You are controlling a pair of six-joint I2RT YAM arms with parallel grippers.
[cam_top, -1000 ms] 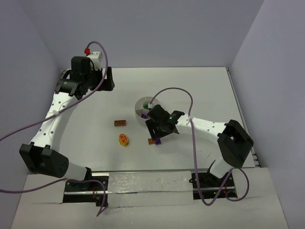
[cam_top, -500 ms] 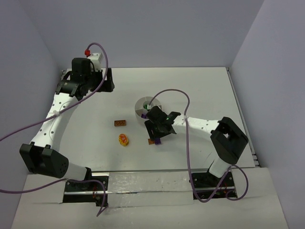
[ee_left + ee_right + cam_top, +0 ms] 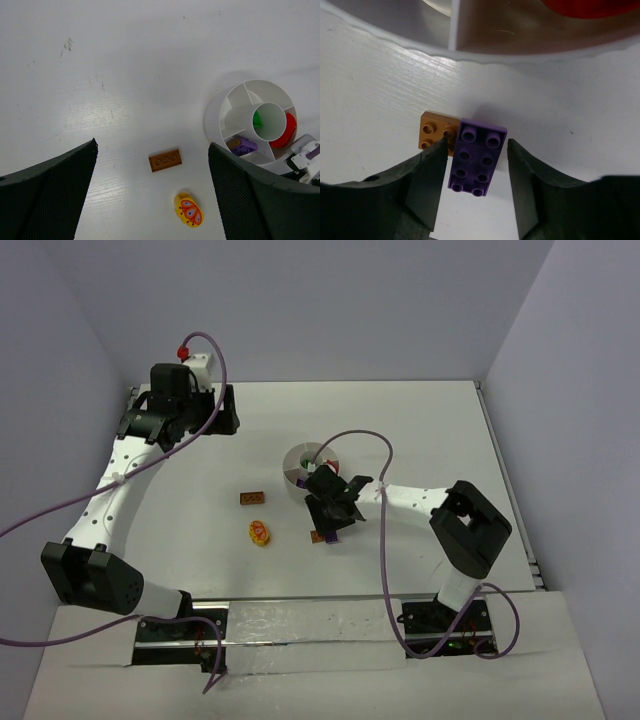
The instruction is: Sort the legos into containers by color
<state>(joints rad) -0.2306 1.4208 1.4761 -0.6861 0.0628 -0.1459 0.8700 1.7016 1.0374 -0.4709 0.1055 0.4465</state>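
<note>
A purple brick lies on the table against a small brown-orange brick, just in front of the white dish. My right gripper straddles the purple brick, its jaws still apart with a gap showing on the right side. From above, the right gripper sits low beside the dish. My left gripper hangs open, high over the table. Under it lie a brown-orange brick and a round yellow-and-red piece. The dish holds a purple brick, a green one and a red one.
The left gripper is at the back left near the wall. A brown-orange brick and the yellow piece lie left of the right gripper. Walls enclose the table on the left, back and right.
My right gripper's jaws have narrowed around the purple brick, and the right arm's elbow has swung left. The left arm has not moved.
</note>
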